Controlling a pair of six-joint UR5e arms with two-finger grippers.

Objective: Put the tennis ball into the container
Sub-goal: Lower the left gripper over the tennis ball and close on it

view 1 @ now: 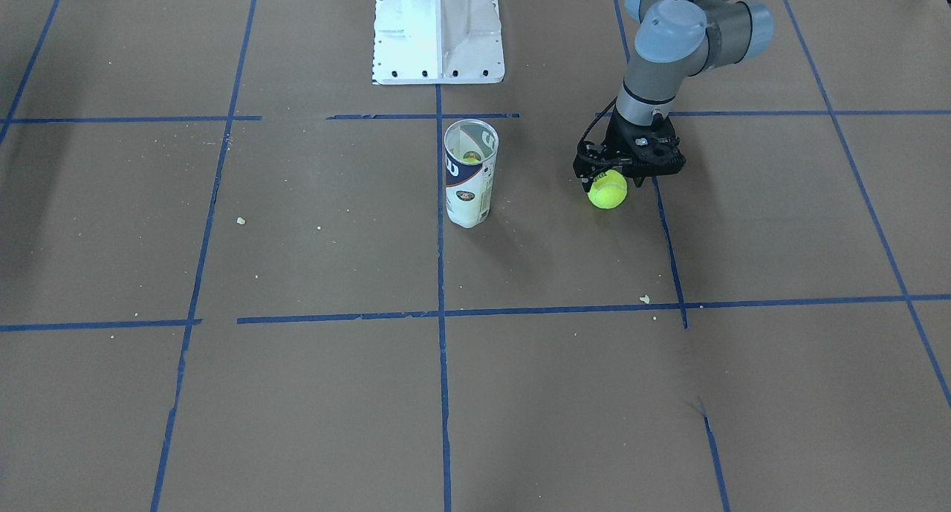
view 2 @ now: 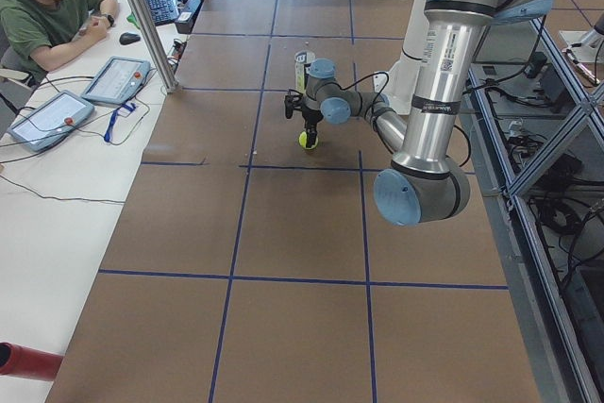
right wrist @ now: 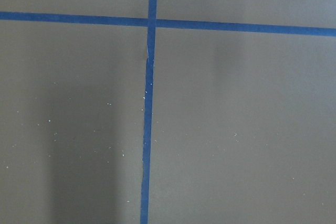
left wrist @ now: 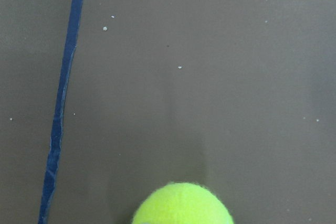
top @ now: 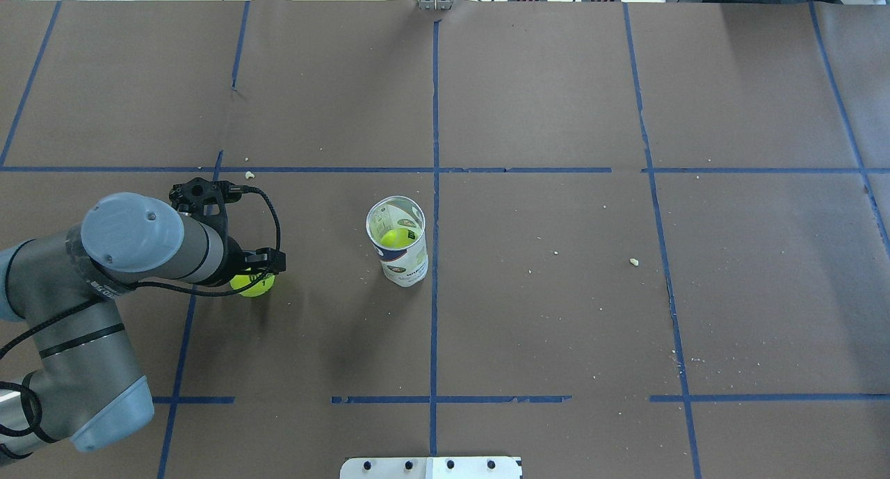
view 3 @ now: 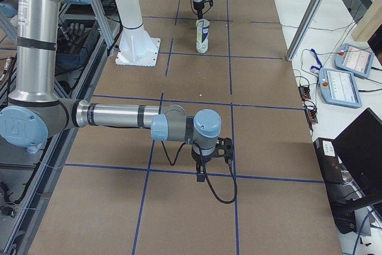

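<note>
Left gripper pointing straight down over tennis ball, elbow bent, finger closure unclear, container upright nearby

Two tennis balls, one container.

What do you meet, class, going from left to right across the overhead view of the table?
left arm → tennis ball → can → crumb
</note>
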